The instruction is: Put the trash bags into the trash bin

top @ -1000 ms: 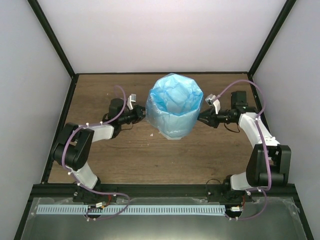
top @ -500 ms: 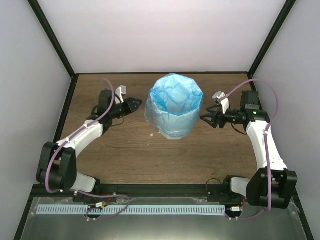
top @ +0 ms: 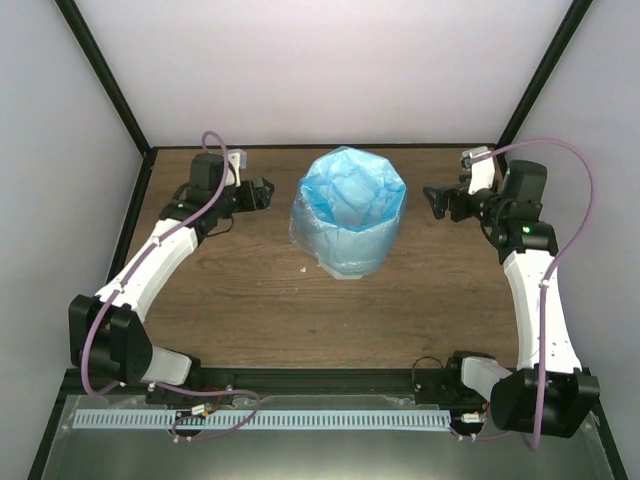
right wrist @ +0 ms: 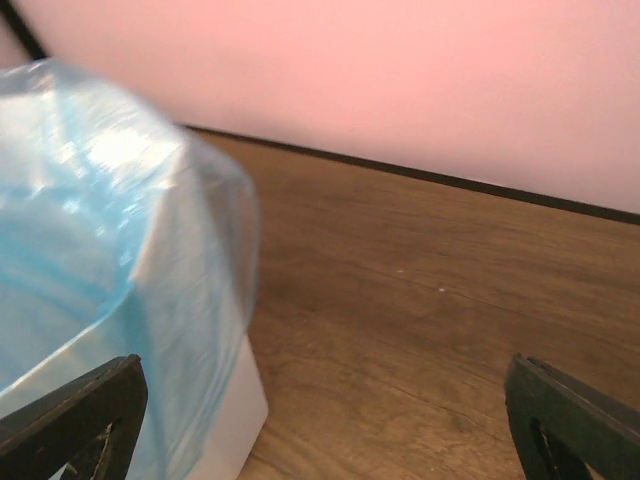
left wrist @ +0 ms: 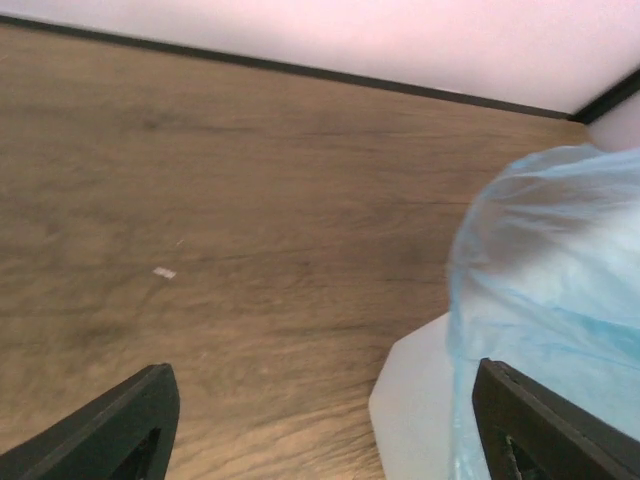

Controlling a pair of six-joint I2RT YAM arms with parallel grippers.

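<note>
Holds nothing in wide-open left gripper (top: 262,190) or right gripper (top: 432,197), both clear of white faceted plastic bin (top: 352,268); risks snagging loose light-blue film bag (top: 350,190) on approach, toppling bin.

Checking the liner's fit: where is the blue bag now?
Top view: the bag lines the bin at mid-table, draped over its rim, between the left claw and right claw, touching neither.

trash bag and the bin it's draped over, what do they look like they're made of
The trash bag looks like thin plastic film. It is light blue, translucent and glossy, with wrinkles and bright highlights. The trash bin looks like rigid white plastic, smooth and perhaps slightly translucent, with flat faceted sides. The exact type of plastic cannot be told.
</note>
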